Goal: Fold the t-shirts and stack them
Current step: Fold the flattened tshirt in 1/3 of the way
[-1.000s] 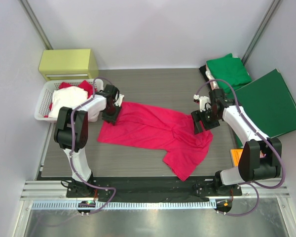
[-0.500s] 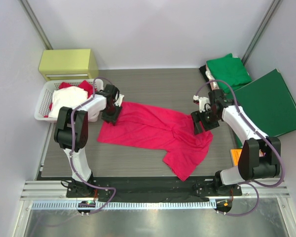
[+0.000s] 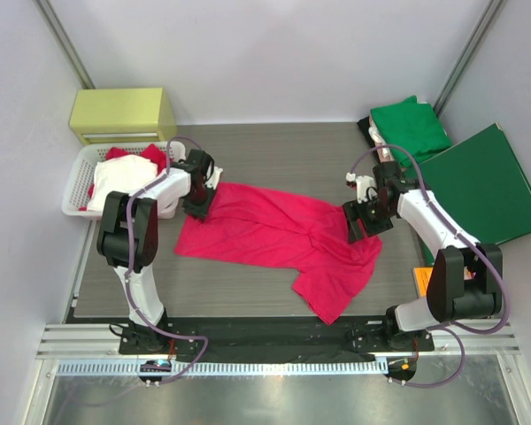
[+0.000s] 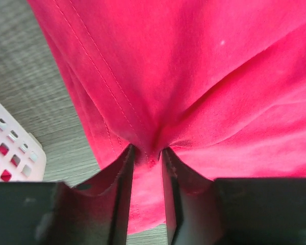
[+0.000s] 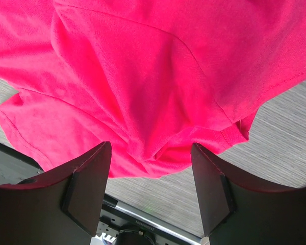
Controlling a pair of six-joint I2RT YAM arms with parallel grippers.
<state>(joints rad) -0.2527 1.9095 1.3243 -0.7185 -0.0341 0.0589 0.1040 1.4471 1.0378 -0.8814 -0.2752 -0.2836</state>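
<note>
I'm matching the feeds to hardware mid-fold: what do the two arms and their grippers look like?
The left arm and right arm have white links with black joints and bases; a pale purple cable loops along each. The left gripper and right gripper are black, each with two flat, blade-like fingers. No markings show.

Seen from above, the left arm (image 3: pixel 155 190) covers the far left corner of the red shirt (image 3: pixel 265 235), and the fingertips below cannot be made out. In the left wrist view the shirt runs off the top and right edges, and the basket (image 4: pixel 7 153) is cut by the left edge. The left pincer looks dark and blurred up close. An orange thing (image 3: pixel 422 280), near right on the tabletop, sits half hidden behind the right arm (image 3: pixel 438 232); too small to identify.
</note>
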